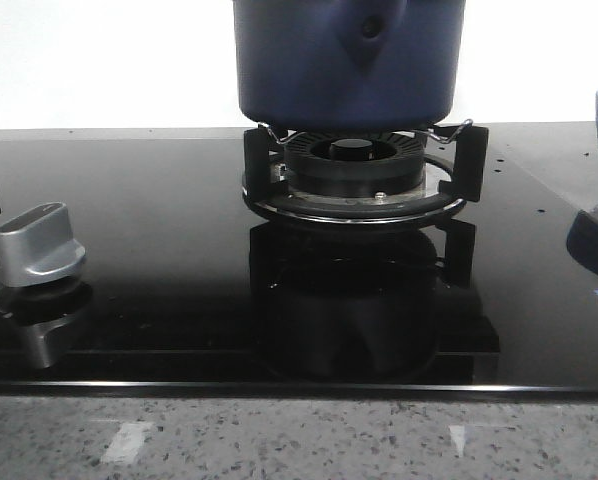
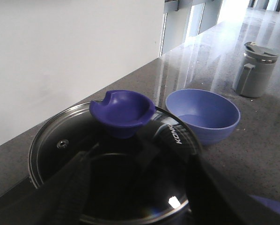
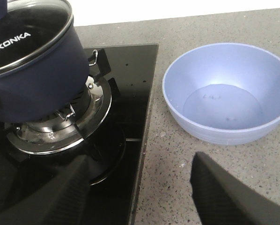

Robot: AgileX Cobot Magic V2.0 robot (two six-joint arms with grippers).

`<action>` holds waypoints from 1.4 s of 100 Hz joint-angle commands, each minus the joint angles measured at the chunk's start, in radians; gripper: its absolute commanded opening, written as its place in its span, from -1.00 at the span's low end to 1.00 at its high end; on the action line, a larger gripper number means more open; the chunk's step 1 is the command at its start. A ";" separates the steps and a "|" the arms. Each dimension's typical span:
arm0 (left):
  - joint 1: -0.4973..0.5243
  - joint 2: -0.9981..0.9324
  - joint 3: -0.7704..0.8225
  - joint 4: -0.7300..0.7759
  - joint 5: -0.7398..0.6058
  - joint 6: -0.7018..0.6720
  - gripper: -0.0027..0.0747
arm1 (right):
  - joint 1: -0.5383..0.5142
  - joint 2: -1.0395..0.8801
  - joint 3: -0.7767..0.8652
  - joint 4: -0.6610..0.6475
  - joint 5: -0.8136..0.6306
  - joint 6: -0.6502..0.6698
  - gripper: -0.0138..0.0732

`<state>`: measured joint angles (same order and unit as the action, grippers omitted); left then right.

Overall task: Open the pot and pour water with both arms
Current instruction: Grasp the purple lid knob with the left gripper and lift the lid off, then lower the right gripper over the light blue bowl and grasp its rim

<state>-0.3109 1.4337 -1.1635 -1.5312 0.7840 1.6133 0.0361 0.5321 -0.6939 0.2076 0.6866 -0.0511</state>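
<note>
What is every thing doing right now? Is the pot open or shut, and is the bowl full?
pot: on the burner, lid on.
glass lid: shut on the pot, blue knob up.
bowl: upright on the counter beside the stove, looks empty.
burner: no flame seen.
stove knob: setting unclear.
grey jug: upright, lid shut.
left gripper: open.
right gripper: open, holding nothing.
</note>
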 commanded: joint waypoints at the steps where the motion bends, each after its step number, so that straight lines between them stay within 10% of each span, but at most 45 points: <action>1: -0.024 0.038 -0.086 -0.068 0.006 0.007 0.17 | -0.001 0.013 -0.032 -0.002 -0.064 -0.008 0.29; 96: -0.145 0.297 -0.337 -0.068 -0.085 0.009 0.36 | -0.001 0.013 -0.032 -0.002 -0.046 -0.008 0.29; 140: -0.145 0.301 -0.352 -0.070 -0.072 0.009 -0.22 | -0.001 0.013 -0.032 -0.002 -0.041 -0.008 0.29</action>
<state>-0.4520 1.7792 -1.4734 -1.5374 0.7045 1.6238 0.0361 0.5321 -0.6939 0.2073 0.7077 -0.0511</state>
